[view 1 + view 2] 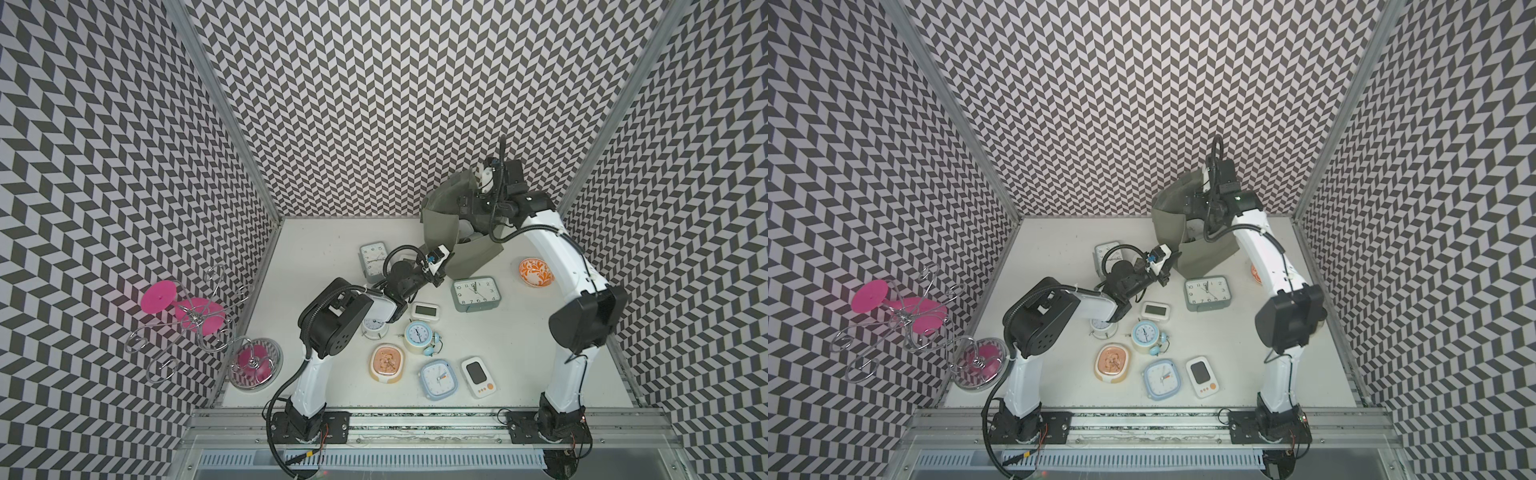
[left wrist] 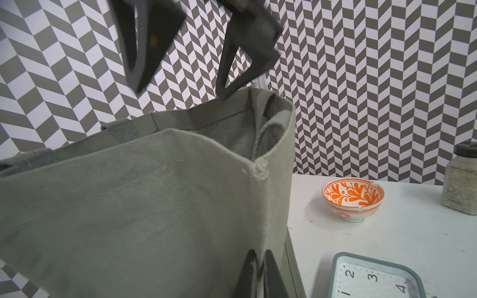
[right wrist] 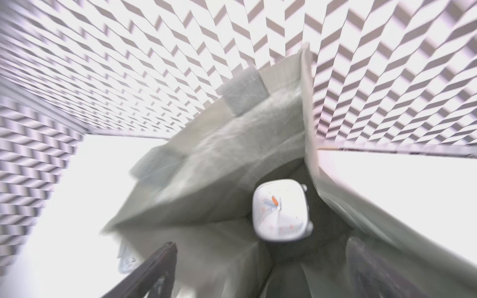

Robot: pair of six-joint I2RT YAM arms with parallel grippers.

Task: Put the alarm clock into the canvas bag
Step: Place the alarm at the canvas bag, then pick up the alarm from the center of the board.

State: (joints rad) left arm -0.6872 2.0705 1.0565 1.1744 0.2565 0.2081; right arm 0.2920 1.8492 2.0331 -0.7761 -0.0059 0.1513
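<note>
Our left gripper [image 2: 260,273] pinches the bag [image 1: 440,232] by its near wall. We want that hold firm so the mouth gapes. The clock [image 3: 281,210] is inside, face up. Our right gripper [image 2: 180,91], fingers spread and empty, should lift straight out, snagging no fabric.

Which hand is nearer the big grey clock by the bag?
Left. Left hand pinches the canvas bag beside that clock; right hand hangs open above the bag's mouth.

My left claw [image 2: 259,254], smooth black plastic, nips the bag [image 2: 154,206], coarse matt woven cloth; inside the bag the clock [image 3: 281,210] is glossy white plastic, beside it the bowl [image 2: 352,198] shiny glazed ceramic.
</note>
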